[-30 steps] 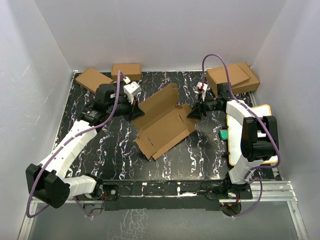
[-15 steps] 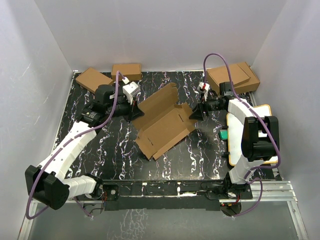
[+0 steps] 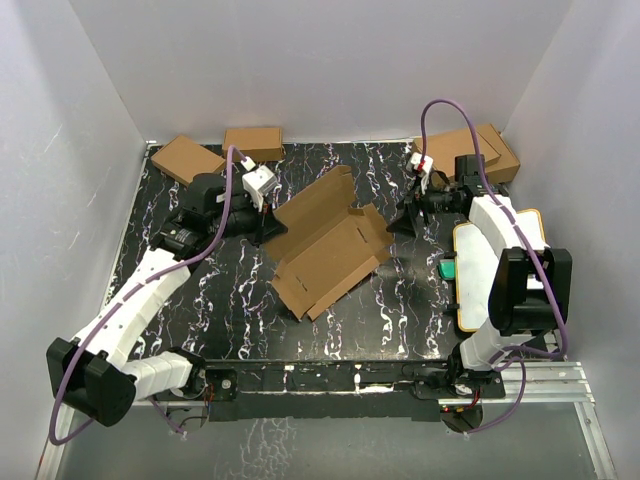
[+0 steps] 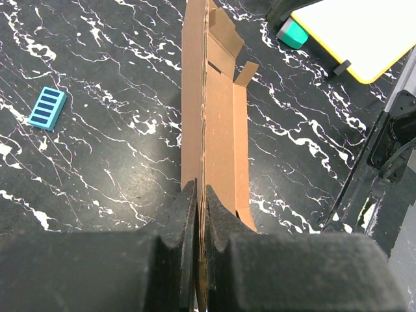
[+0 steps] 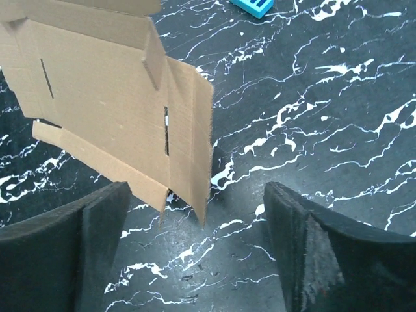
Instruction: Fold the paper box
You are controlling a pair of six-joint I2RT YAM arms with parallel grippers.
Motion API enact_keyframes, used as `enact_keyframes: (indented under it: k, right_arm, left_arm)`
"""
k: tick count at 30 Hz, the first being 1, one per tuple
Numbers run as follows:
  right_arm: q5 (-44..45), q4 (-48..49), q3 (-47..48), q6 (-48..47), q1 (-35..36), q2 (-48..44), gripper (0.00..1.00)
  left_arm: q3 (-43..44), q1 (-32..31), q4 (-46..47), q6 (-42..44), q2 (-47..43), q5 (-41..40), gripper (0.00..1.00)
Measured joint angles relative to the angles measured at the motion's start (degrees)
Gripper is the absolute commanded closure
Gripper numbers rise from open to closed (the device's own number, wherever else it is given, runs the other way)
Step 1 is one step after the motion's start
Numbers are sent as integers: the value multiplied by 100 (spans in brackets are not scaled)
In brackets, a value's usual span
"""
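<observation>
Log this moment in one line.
left gripper: shut on paper box edge | right gripper: open, holding nothing | paper box: creased sheet, one panel raised, not closed

**White Panels Around a Black Marbled Table**

Topped in black with white veining: the table (image 3: 240,300), matte, with a pale sheen in patches. Closed in on three sides by plain white panels: a back wall (image 3: 320,60) behind the table, a left wall (image 3: 60,200) slanting away at its left edge, a right wall (image 3: 590,150) at its right. Edged along the table's near side by a metal rail (image 3: 560,372), with a dull grey surface (image 3: 330,450) nearer still. Lit softly and evenly, with only faint shadows on the tabletop.
</observation>
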Motion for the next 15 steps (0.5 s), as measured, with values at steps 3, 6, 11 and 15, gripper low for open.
enact_keyframes:
  k: [3,6,11,15]
  right_arm:
    - [-31,-35,2,-48,0,-114,1]
    - [-63,-79,2,-87,15,-116,1]
    - [-61,-199,186,-216,96,66,1]
    - [-101,-232,555,-299,164,452,6]
  left_arm:
    - [-46,0,17,0,-17,-2,100]
    - [-46,0,20,11,-17,0,100]
    - [-17,0,0,48,57,57,100]
    - [96,0,-72,109,227,92,100]
